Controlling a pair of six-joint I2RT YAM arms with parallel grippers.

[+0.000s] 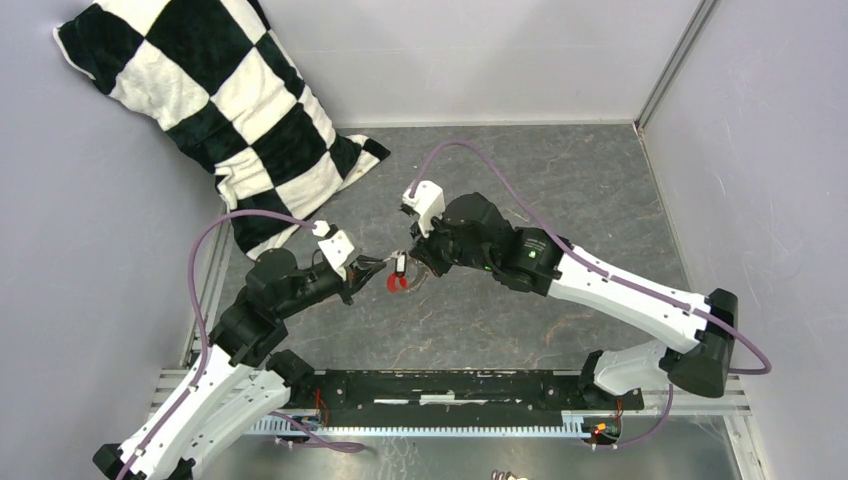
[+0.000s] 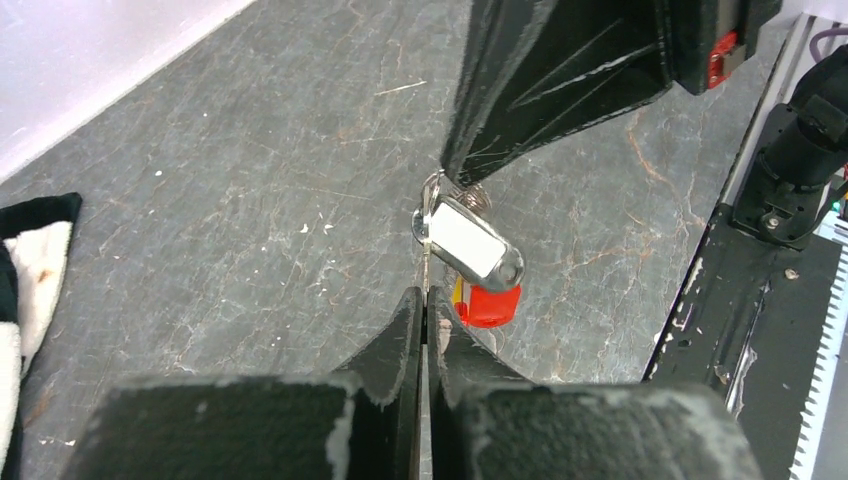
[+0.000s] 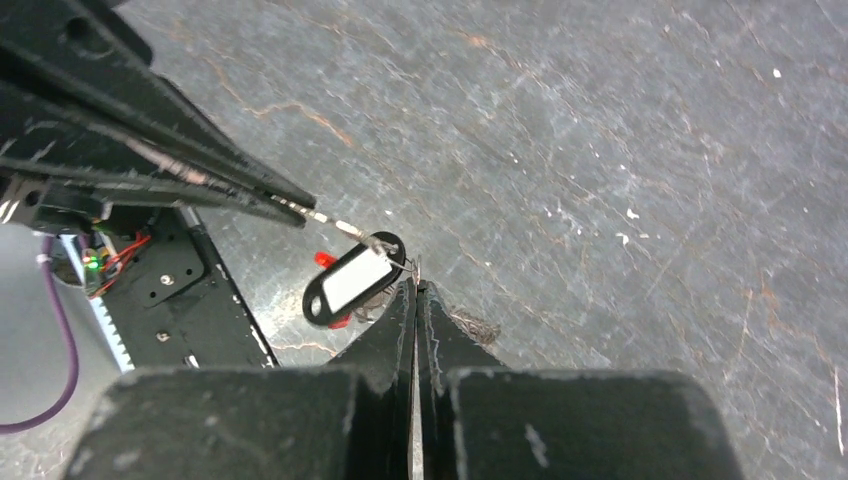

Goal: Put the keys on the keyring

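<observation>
Left gripper [image 2: 425,297] pinches the keyring [image 2: 427,270], held above the table [image 2: 250,180]; right gripper [image 3: 416,288], pressed together, nips its far side. Black key [image 2: 470,245] and red key [image 2: 488,305] hang there. I'd keep tension gentle, thread slowly.

There were two grippers, the left gripper [image 1: 378,266] and the right gripper [image 1: 402,258]. Between their jaws hung one black key tag [image 3: 350,280] with one white label. Just beside it was one red key tag [image 2: 487,303]. One thin silvery bit [image 3: 335,222] stuck out of the left jaws. Far from the jaws lay one checkered pillow [image 1: 230,110]. There were two purple cables [image 1: 200,260].
</observation>
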